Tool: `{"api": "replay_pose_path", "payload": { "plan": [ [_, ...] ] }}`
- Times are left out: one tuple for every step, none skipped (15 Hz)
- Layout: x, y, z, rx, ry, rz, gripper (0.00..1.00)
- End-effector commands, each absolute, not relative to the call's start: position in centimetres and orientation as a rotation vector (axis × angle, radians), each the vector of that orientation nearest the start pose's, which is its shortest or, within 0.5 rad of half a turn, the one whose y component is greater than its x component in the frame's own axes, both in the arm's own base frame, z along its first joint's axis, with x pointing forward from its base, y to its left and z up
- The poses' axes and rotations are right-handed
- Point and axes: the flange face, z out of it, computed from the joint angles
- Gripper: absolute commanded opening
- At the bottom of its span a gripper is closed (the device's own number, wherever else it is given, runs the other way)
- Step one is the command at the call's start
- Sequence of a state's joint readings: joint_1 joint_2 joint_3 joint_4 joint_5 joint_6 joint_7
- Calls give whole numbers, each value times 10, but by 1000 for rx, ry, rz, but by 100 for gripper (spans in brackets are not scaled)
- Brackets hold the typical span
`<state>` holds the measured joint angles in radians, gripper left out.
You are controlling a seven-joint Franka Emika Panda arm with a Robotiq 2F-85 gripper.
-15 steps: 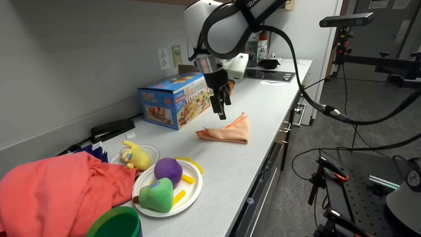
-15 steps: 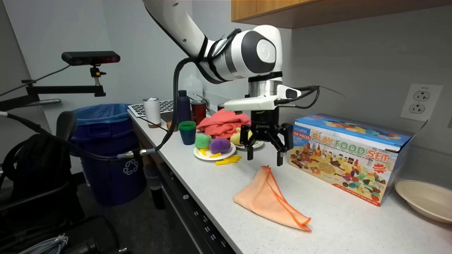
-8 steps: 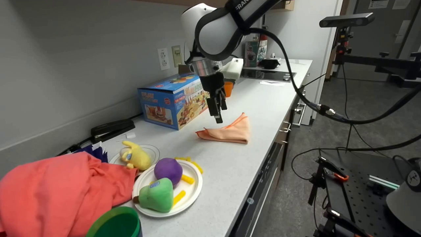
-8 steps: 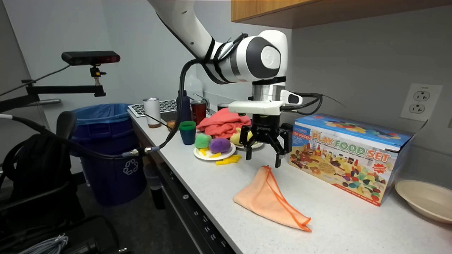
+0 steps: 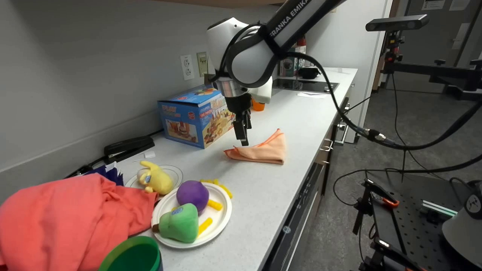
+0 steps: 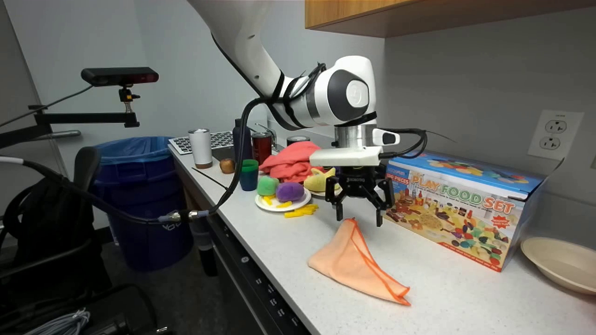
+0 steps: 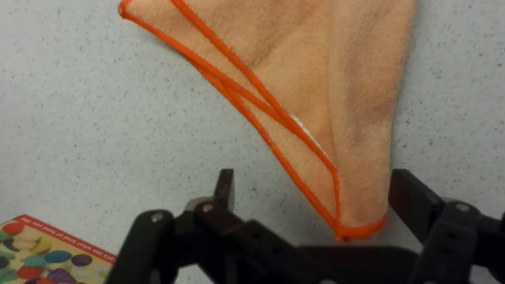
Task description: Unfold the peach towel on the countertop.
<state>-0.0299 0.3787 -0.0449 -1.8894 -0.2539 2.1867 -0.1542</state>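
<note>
1. In an exterior view, a dark blue plastic bin [image 6: 139, 223] stands well left of the folded peach cloth towel [image 6: 351, 266], which has bright orange edging.
2. The smooth, light grey-white countertop [image 6: 465, 302] bears the towel; a plain grey wall [image 6: 465, 93] rises to the towel's right.
3. Left of the towel, well apart, a round white plate [image 6: 278, 209] holds a green plush toy [image 6: 267, 185] and a purple plush toy [image 6: 289, 191]; farther from the towel lies a bulky coral-red cloth heap [image 6: 293, 163].
4. Over the towel's narrow end hangs the black two-fingered gripper [image 6: 359, 222], its fingers spread; in the wrist view, that end lies between them.
5. Right of the towel and near it, a blue cardboard box [image 6: 456, 209] printed with food is the closest obstacle.
6. Farther right of the towel sits a shallow beige bowl [image 6: 565, 264].
</note>
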Motion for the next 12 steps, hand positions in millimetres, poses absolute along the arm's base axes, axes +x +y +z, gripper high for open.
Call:
{"api": "replay_pose_path", "payload": {
  "plan": [
    [625, -56, 289, -3304, -487, 138, 100],
    [625, -56, 286, -3299, -500, 144, 100],
    [625, -54, 283, -3298, -509, 151, 98],
    [624, -48, 278, -3291, -511, 160, 92],
    [623, -48, 276, -3279, -514, 166, 78],
    [624, -46, 273, -3265, -520, 172, 68],
    [624, -43, 271, -3254, -526, 178, 61],
    [625, -41, 267, -3248, -525, 190, 52],
    [626, -46, 265, -3238, -523, 201, 45],
    [626, -46, 263, -3232, -523, 207, 36],
    [626, -47, 261, -3227, -522, 210, 29],
    [626, -49, 261, -3225, -518, 211, 20]
  ]
}}
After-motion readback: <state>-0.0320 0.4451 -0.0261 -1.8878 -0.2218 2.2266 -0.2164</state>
